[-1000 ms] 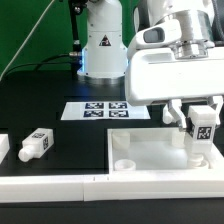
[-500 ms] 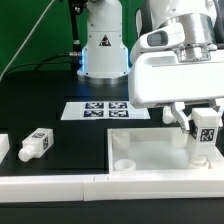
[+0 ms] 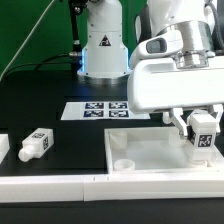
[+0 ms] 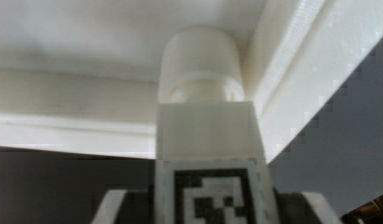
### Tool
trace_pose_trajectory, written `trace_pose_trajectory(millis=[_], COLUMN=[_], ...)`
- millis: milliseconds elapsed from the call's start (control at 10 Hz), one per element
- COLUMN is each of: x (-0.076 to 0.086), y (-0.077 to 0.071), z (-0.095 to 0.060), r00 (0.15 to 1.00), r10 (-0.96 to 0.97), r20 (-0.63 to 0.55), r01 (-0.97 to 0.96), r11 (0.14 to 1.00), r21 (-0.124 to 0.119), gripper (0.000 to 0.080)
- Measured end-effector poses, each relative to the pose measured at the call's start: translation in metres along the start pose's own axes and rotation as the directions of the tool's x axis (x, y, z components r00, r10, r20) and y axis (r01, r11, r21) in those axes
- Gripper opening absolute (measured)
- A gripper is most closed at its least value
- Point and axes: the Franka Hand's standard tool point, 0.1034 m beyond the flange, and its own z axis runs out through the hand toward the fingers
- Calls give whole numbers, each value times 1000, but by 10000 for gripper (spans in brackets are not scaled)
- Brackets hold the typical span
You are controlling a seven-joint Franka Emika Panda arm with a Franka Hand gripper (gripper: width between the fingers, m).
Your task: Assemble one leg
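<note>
My gripper (image 3: 203,126) is shut on a white tagged leg (image 3: 203,137) and holds it upright over the right near corner of the large white square top (image 3: 150,152). The leg's lower end is down at the top's surface. In the wrist view the leg (image 4: 209,120) runs straight away from me, its tag between my fingers (image 4: 120,205), its far end at the top's inner corner (image 4: 294,40). Another tagged leg (image 3: 36,144) lies on the black table at the exterior view's left.
The marker board (image 3: 103,110) lies on the table behind the top. A white rail (image 3: 60,183) runs along the front edge. A white part end (image 3: 3,147) shows at the far left. The robot base (image 3: 102,45) stands at the back.
The gripper with the leg has shifted slightly lower, toward the top's corner. The other leg has not moved.
</note>
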Motion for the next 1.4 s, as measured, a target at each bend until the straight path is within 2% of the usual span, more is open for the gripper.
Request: trace_pose_trajectory(millis=[300,400,500,600,700,800,1000,1200,1400], x=[0,0,-1,-2,7,15,17,20,7], y=[0,0,0,0,2,2,-1,-6,-3], z=[0,0,0,1,-4,-8,-6,-5,-3], r00=[1000,1000,1000,999,997,995,967,924,874], r10=[2,1,0,2,7,10,20,29,31], r20=[11,13,14,49,76,97,255,382,485], r01=[-2,-1,0,-2,-8,-12,-33,-56,-71], r11=[1000,1000,1000,1000,1000,1000,998,997,995], r21=[2,2,2,8,13,18,45,61,65], gripper=[284,381,519,519,608,642,648,649,649])
